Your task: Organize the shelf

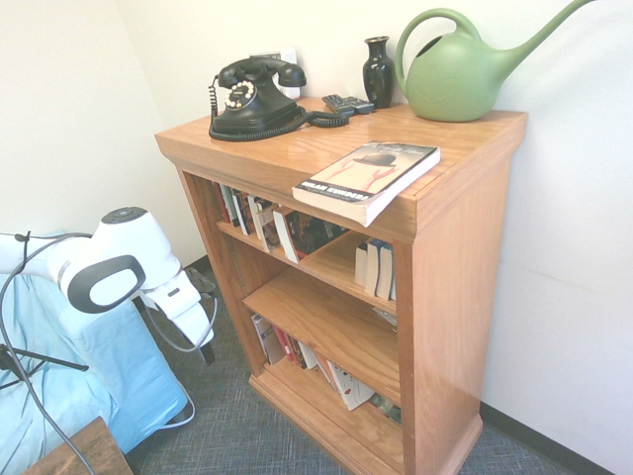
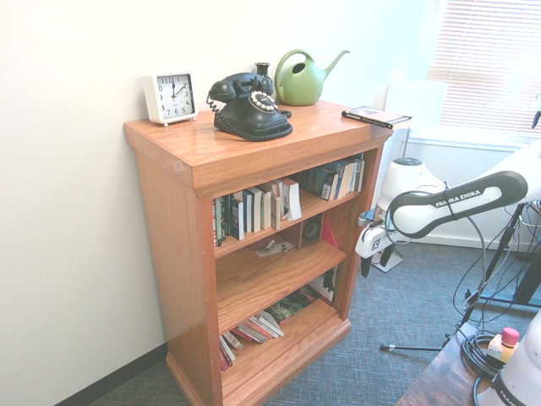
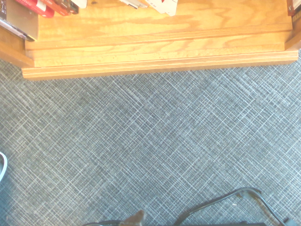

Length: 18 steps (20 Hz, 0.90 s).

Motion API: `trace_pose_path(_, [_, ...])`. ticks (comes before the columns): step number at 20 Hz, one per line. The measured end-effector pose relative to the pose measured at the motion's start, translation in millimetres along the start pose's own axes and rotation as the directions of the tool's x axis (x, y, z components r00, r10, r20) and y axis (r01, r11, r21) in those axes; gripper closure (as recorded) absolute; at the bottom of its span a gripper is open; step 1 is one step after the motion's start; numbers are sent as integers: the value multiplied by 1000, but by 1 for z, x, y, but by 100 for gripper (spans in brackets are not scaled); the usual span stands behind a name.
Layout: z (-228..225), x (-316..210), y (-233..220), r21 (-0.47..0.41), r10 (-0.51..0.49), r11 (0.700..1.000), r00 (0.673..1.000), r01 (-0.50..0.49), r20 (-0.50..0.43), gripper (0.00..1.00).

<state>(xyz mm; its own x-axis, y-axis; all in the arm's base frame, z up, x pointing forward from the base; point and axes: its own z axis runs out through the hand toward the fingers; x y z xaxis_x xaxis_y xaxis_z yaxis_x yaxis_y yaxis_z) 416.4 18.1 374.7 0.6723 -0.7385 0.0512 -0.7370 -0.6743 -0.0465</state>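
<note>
Oak shelf (image 1: 465, 247) stands on grey carpet (image 3: 150, 141).

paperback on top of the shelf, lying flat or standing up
Lying flat. The paperback rests cover up on the shelf top, one corner sticking out past the front edge.

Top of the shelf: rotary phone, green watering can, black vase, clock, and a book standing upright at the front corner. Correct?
Not quite. The book lies flat, overhanging the front edge of the shelf top, not upright; the first exterior view shows it. The phone, watering can, vase and clock are as you say.
</note>
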Motion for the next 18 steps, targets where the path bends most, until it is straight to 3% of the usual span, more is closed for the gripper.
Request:
trace_pose_path(4, [0,13,4,-36,-4,999,999,3,-44,0])
trace_pose_path(7, [-13,49,29,-103,-5,995,987,-11,-160,0])
trace_pose_path(10, [-36,86,61,-190,-46,982,954,-12,-298,0])
trace_pose_path(14, [-78,106,80,-295,-148,956,875,7,-462,0])
trace_pose_path(18, [-126,114,85,-396,-277,918,751,23,-599,0])
